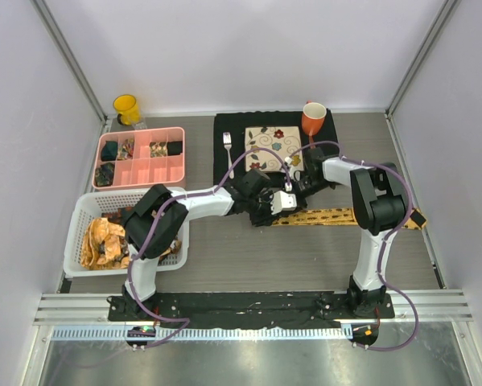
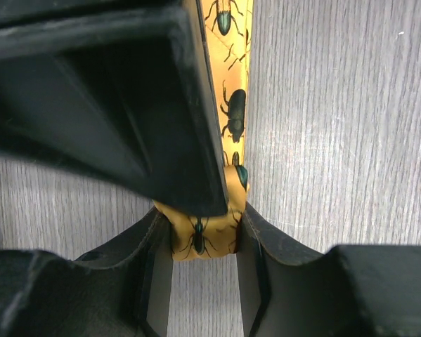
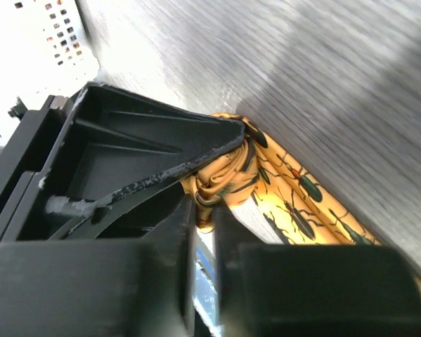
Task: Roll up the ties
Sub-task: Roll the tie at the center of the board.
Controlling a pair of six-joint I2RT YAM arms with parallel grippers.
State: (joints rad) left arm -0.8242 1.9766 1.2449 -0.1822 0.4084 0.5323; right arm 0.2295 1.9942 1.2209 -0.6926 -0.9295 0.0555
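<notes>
A yellow tie [image 1: 345, 217] printed with dark beetles lies flat across the table [image 1: 249, 257] in front of the right arm, its right end reaching toward the right wall. Its left end is curled into a small roll [image 2: 199, 237] at mid-table, where both arms meet. The left pincer [image 2: 204, 242] pinches that roll, one finger pressed against each side, with the flat strip running away beyond it. The right pincer [image 3: 204, 210] sits tight against the same roll, its jaws only a narrow slit apart. The roll's edge lies at the mouth of the slit, but I cannot tell whether it is gripped.

To the left, a white basket [image 1: 80, 211] holds a heap of yellow-orange ties [image 1: 104, 240]. Behind it stands a pink tray [image 1: 162, 170] with dark rolls in its left compartments, and a yellow cup [image 1: 126, 108] sits in the corner. At the back lies a black mat [image 1: 224, 121] carrying a fork [image 1: 228, 146], a patterned square [image 1: 274, 146] and an orange mug [image 1: 313, 119].
</notes>
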